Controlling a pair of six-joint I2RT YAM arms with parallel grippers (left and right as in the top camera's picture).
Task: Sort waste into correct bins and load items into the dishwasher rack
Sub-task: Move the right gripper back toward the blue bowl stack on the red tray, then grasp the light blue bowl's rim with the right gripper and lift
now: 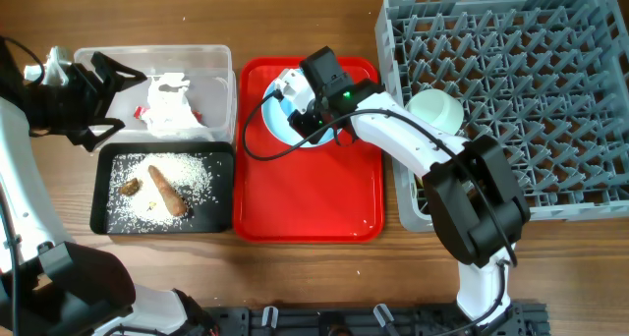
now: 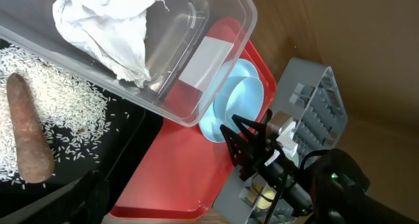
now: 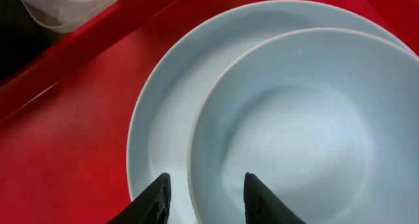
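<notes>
On the red tray (image 3: 59, 145), a light blue bowl (image 3: 308, 132) sits on a light blue plate (image 3: 163, 119). My right gripper (image 3: 206, 194) is open, its two tips straddling the bowl's near rim: one outside over the plate, one inside. The overhead view shows that gripper (image 1: 295, 108) covering most of the bowl. A mint-green bowl (image 1: 435, 110) lies in the grey dishwasher rack (image 1: 550, 81), with a yellow cup (image 2: 265, 198) near it. My left gripper (image 1: 135, 103) hangs open at the clear tub (image 1: 211, 61), empty. The tub holds the white napkin (image 1: 172, 105).
The black tray (image 1: 98, 194) in front of the tub holds loose rice (image 1: 192, 179) and a brown carrot-shaped piece (image 1: 167, 191). The rack stands against the red tray's right side. My right arm reaches across the rack's left corner.
</notes>
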